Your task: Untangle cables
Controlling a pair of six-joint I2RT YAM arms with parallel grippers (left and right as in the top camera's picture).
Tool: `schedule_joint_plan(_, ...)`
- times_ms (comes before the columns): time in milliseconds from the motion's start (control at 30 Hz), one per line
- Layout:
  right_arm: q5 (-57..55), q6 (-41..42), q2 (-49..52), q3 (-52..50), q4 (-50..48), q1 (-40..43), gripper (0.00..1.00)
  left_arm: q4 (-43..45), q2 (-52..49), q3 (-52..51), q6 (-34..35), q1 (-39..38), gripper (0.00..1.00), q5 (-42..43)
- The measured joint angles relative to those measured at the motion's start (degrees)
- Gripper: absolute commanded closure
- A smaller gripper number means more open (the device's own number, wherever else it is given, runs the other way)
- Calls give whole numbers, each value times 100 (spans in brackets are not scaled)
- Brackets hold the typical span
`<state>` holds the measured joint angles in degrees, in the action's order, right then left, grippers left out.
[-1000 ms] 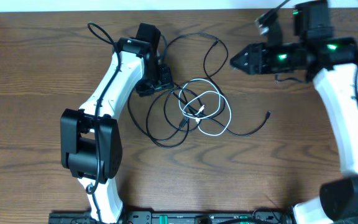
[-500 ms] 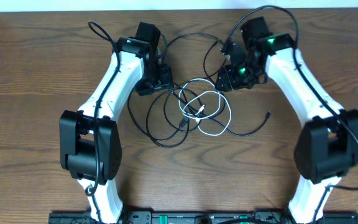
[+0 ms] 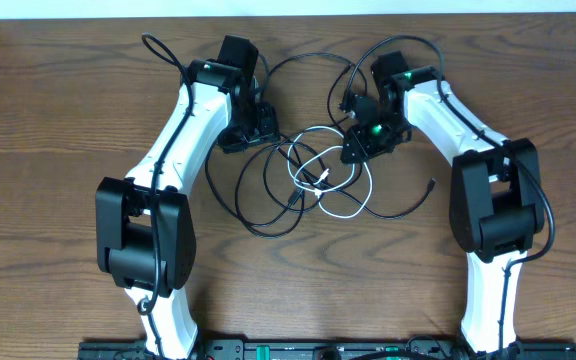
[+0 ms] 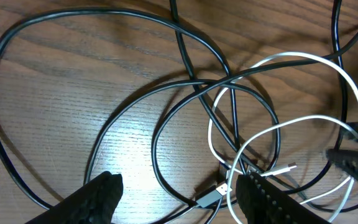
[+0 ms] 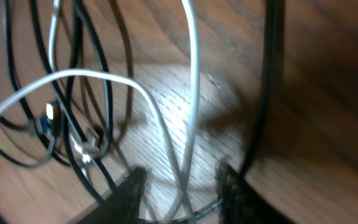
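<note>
Right gripper (image 5: 180, 190) has come down from above the tangle, fingers (image 5: 132, 186) apart astride white cable (image 5: 194, 74); left gripper (image 4: 179, 196) unmoved, spread; a separating pull looks ready.

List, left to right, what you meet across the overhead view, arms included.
left arm's black joint block → left gripper → small plugs mid-tangle → right gripper → loose black plug → right arm's black joint block

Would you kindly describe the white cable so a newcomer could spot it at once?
On the wooden table, look at the tangle of cords between the left arm and the right arm. The white cable loops through its middle, the only pale cord among black ones.
</note>
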<state>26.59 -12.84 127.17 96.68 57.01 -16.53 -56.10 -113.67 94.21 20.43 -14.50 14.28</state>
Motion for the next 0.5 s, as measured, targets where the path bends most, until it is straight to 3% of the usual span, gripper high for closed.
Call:
schedule_joint_plan(300, 282, -24, 11, 37, 133, -46, 99, 48, 0, 0, -42, 0, 36, -2)
schedule_joint_plan(500, 476, -22, -789, 586, 345, -42, 99, 79, 0, 0, -81, 0, 36, -2)
